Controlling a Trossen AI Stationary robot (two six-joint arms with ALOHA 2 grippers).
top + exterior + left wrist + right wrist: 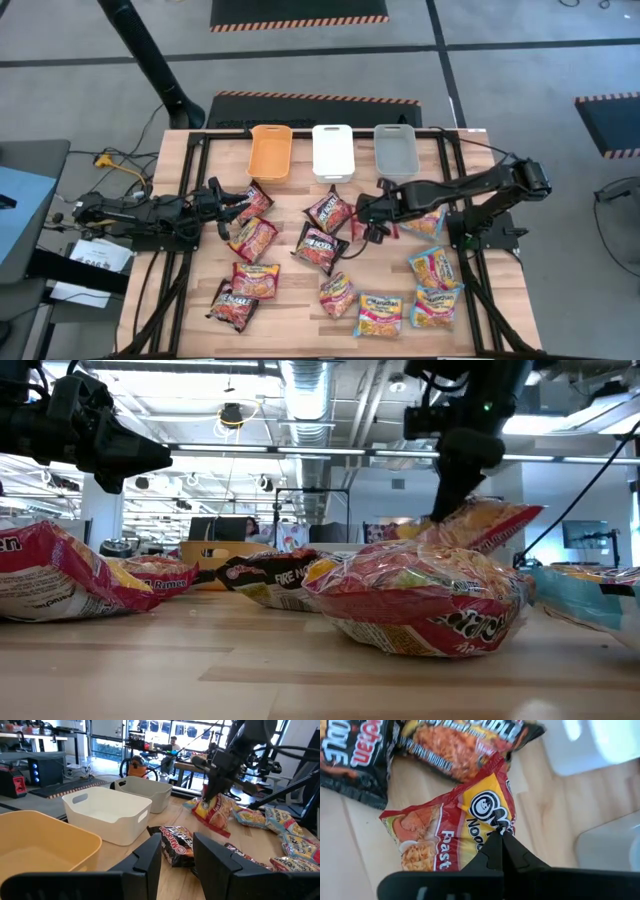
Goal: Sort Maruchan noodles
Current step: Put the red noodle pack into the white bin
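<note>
Red-and-yellow Maruchan packet [455, 832], lettering "Noo", "Roast", pinched in right tool [502, 831]; left tool [177, 855] parted, empty, above surface [260, 832].

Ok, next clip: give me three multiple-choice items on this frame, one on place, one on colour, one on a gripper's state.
1. Where do the three bins stand?
A. In a row at the table's far edge
B. Stacked at the near edge
C. On the floor

2. What colour is the middle bin?
A. Orange
B. White
C. Grey

3. What is the right gripper doing?
A. Open over a bin
B. Shut on nothing
C. Shut on a red-and-yellow noodle packet

Answers:
1 A, the orange bin, white bin and grey bin line up there.
2 B, white sits between the other two.
3 C, the right gripper pinches the packet's edge.
</note>
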